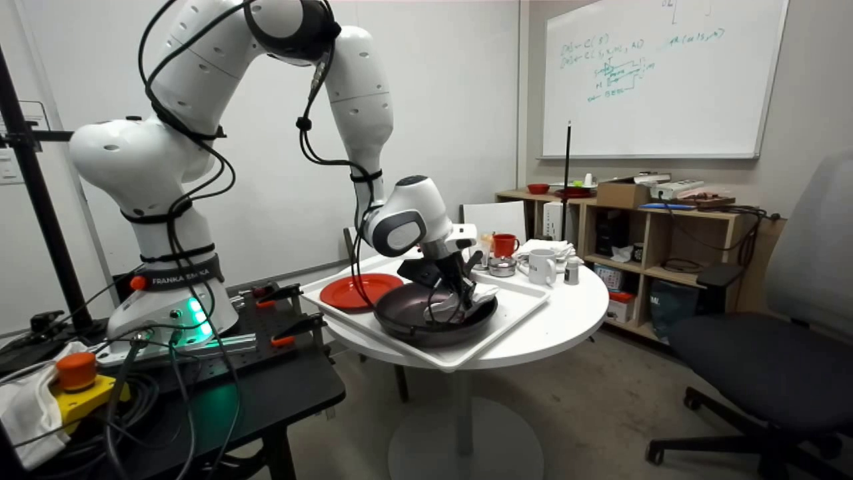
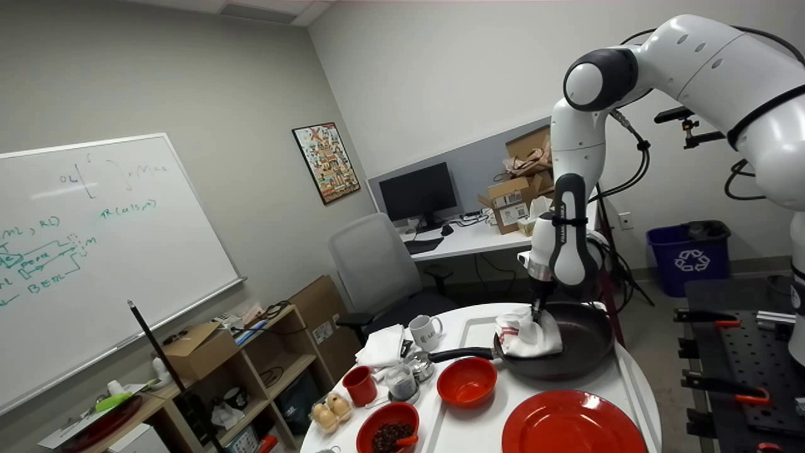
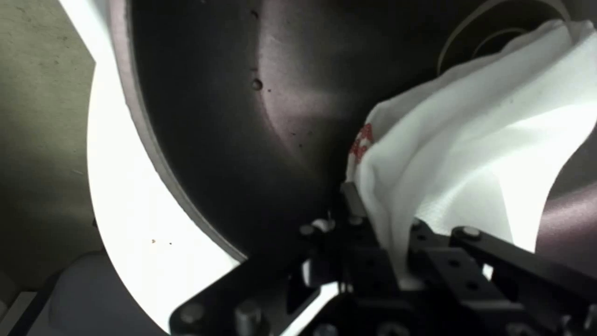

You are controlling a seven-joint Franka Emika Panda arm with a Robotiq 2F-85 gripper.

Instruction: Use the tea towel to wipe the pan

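The dark pan [image 1: 400, 315] sits on the white tray; it also shows in an exterior view [image 2: 585, 340] and in the wrist view [image 3: 200, 130]. Its black handle [image 2: 462, 354] points past the red bowl. The white tea towel [image 2: 529, 336] with red stripes lies bunched in the pan on the handle side, partly over the rim. My gripper [image 2: 536, 313] points down into the pan and is shut on the towel. In the wrist view the folded towel [image 3: 471, 116] runs up between the two fingers [image 3: 382, 210]. The towel's underside against the pan is hidden.
A red plate [image 1: 353, 291] lies on the white tray [image 1: 530, 308] beside the pan, with a red bowl [image 2: 466, 382] near the handle. A white mug [image 2: 426, 333], red cup [image 2: 360, 385], eggs [image 2: 331, 413] and a red bowl of beans [image 2: 387, 428] stand on the round table.
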